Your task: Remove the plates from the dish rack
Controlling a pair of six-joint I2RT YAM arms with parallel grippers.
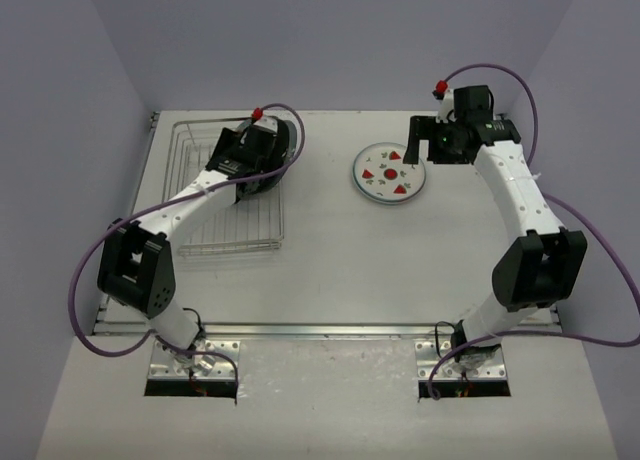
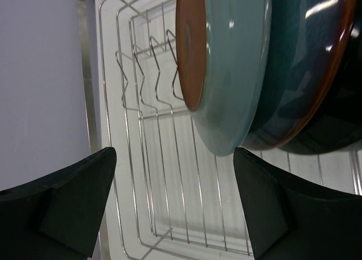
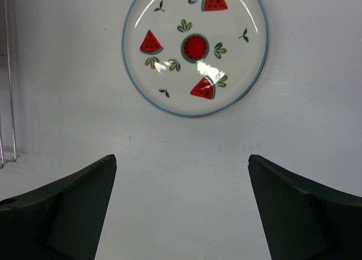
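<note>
Fingers [image 2: 73,203] of the left gripper [image 2: 174,157] stand apart, nothing between them. Just beyond the fingertips a grey-blue glazed ceramic plate [image 2: 237,73] stands on edge in the silver wire dish rack [image 2: 164,175], with a dark teal glazed plate [image 2: 305,73] close behind. Stiff, weighty, slick and chippable, I'd say, so pinch the rim squarely. Over to the right gripper [image 3: 182,164]: wide open and empty, with a white watermelon-patterned plate [image 3: 195,48] flat on the white table [image 3: 311,118] ahead of its fingertips.

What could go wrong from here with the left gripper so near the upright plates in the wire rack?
The grey-blue round plate stands close beside the dark teal round plate, so the open left gripper might pinch both or topple one. A glazed rim could slip above the silver wire rack.
</note>
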